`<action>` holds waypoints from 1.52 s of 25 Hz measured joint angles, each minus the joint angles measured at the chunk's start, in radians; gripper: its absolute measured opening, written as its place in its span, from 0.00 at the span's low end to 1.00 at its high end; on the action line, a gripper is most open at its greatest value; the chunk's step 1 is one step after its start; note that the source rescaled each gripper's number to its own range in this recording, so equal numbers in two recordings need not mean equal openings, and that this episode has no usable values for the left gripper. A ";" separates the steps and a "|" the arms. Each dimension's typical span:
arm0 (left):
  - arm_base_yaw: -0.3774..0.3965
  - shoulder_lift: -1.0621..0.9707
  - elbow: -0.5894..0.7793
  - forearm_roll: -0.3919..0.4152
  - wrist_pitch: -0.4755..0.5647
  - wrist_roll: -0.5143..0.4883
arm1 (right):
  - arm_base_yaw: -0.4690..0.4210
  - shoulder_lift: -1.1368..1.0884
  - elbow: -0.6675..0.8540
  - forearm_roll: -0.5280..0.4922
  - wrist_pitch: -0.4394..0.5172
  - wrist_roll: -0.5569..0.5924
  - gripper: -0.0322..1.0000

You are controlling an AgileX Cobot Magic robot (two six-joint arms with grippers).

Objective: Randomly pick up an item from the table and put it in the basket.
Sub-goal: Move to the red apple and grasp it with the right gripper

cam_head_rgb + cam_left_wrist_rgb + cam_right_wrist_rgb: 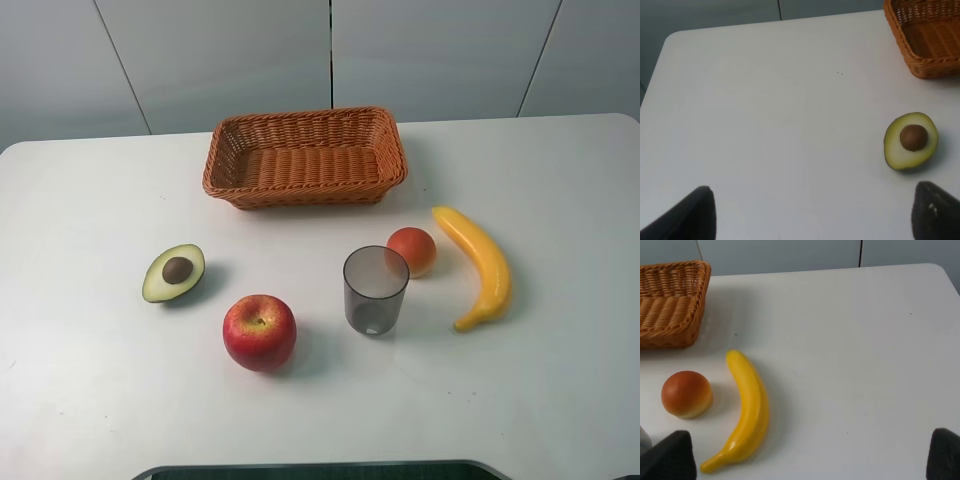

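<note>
The red apple (259, 332) with a yellowish patch by its stem stands on the white table (90, 400), front of centre. The empty orange-brown wicker basket (305, 157) sits at the back centre; a corner of it shows in the left wrist view (927, 37) and in the right wrist view (670, 302). Neither gripper shows in the exterior view. My left gripper (812, 212) is open and empty above bare table, its dark fingertips (695, 212) wide apart. My right gripper (810, 457) is open and empty too, its fingertips (672, 457) wide apart. The apple is out of both wrist views.
A halved avocado (174, 272) lies left of the apple and shows in the left wrist view (910, 140). A grey translucent cup (375, 290) stands right of the apple. A small orange-red fruit (412, 250) and a yellow banana (480, 262) lie further right; both show in the right wrist view (686, 394), (745, 410).
</note>
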State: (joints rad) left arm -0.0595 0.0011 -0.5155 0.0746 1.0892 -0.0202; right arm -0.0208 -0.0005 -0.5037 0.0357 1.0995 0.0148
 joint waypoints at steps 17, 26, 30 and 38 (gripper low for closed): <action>0.000 0.000 0.000 0.000 0.000 0.000 | 0.000 0.000 0.000 0.000 0.000 0.000 1.00; 0.000 0.000 0.000 0.000 0.000 -0.002 | 0.000 0.000 0.000 0.000 0.000 0.000 1.00; 0.000 0.000 0.000 0.000 0.000 -0.002 | 0.000 -0.001 -0.015 0.072 0.023 0.000 1.00; 0.000 0.000 0.000 0.000 0.000 -0.002 | 0.000 0.250 -0.261 0.066 0.085 0.000 1.00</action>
State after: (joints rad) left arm -0.0595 0.0011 -0.5155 0.0746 1.0892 -0.0221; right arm -0.0208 0.2497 -0.7650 0.1015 1.1849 0.0148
